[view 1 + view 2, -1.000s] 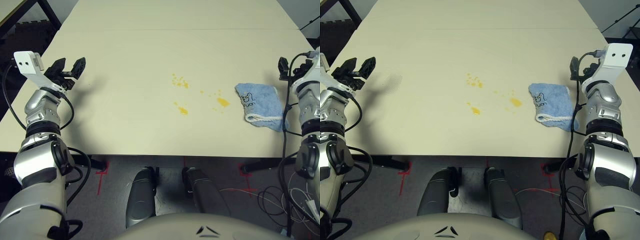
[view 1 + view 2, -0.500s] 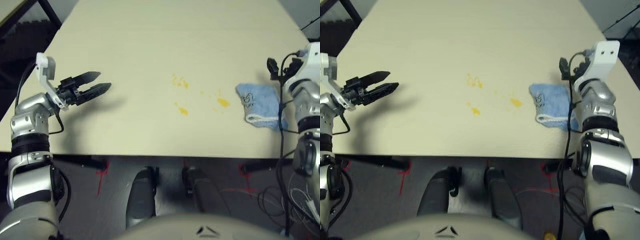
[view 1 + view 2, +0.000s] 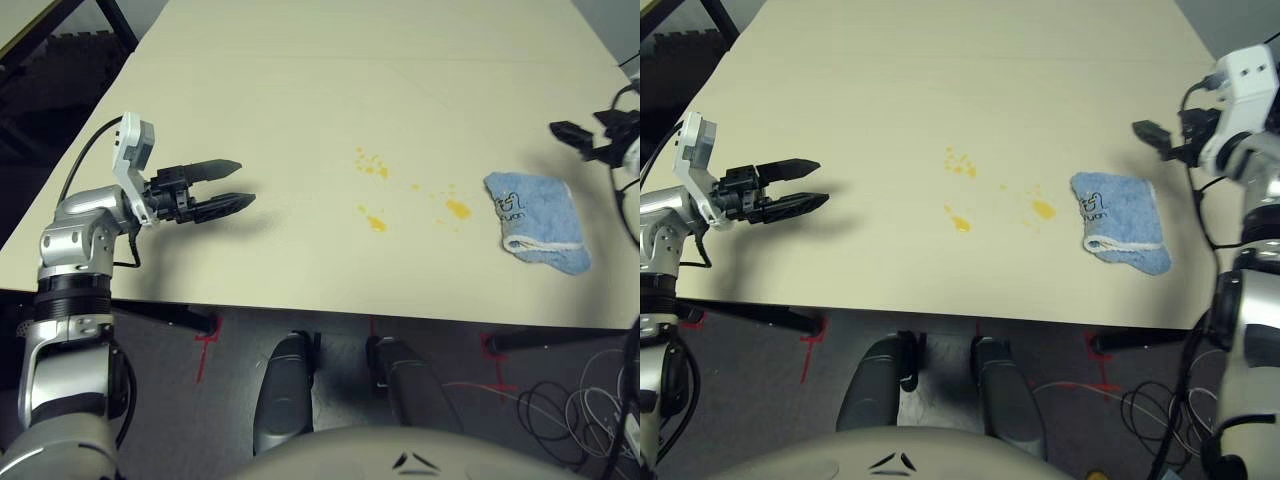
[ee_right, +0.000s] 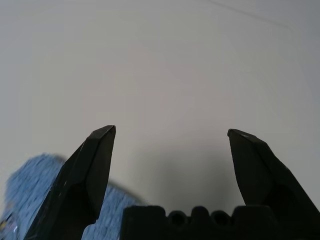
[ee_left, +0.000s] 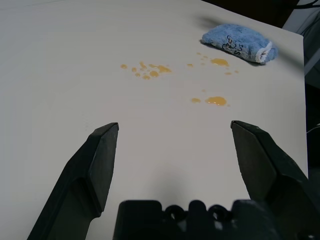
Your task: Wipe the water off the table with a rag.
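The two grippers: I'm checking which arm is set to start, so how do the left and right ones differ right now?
The left gripper hovers over bare table on the robot's left, far from the rag, fingers pointing toward the water. The right gripper sits just beyond the rag on the right, much nearer to it. Both are open and hold nothing.

Red floor marks (image 3: 205, 345), loose cables (image 3: 560, 410).

Cream surface (image 3: 940, 90) with orange water (image 3: 960, 222) spots mid-way; blue rag (image 3: 1120, 222) just right of them; left tool (image 3: 820, 183) spread open at left; right tool (image 3: 1145, 133) above rag.
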Robot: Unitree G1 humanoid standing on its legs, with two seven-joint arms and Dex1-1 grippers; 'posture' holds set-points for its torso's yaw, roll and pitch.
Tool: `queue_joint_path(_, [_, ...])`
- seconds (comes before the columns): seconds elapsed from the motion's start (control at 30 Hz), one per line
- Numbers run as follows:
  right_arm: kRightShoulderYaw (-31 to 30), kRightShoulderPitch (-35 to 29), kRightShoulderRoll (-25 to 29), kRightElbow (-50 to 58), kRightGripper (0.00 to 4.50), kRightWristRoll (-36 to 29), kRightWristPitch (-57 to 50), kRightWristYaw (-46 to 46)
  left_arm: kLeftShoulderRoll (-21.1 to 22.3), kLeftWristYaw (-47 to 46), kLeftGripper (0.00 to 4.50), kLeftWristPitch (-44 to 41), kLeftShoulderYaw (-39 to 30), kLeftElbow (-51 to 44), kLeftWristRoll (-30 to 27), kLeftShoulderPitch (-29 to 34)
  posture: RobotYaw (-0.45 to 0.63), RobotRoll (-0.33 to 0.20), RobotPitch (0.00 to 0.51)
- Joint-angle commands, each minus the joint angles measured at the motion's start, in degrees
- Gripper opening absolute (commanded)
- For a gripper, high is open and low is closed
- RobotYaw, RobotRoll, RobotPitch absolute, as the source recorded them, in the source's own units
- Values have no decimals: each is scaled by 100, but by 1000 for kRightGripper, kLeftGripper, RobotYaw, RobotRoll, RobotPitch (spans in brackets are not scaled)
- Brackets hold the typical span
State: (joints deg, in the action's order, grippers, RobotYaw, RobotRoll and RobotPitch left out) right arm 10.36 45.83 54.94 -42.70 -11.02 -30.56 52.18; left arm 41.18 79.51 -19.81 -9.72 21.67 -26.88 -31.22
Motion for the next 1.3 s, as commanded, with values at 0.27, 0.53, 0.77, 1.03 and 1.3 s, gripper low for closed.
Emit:
queue_joint_path(0.27, [1084,-2654,-219,3363,4463,-1275,-2574,-268,-105,58,4500,296,238,398,114,-178,76,0,208])
queue_joint_path(0.53, [1027,-2882,-846,3711,4463,-1412,-2707,-880,-161,70,4500,328,328,375,107,-221,71,0,206])
queue_joint_path(0.77, [657,-2481,-1182,3087,4463,-1238,-2328,-1072,-164,65,4500,312,372,343,95,-310,75,0,204])
queue_joint_path(1.03, [439,-2294,-1345,2611,3541,-1114,-2051,-1142,-179,35,4500,318,388,323,89,-310,78,0,211])
queue_joint_path(1.3, [550,-2247,-1298,2596,573,-1065,-1715,-1210,-182,17,4500,315,390,316,90,-291,80,0,217])
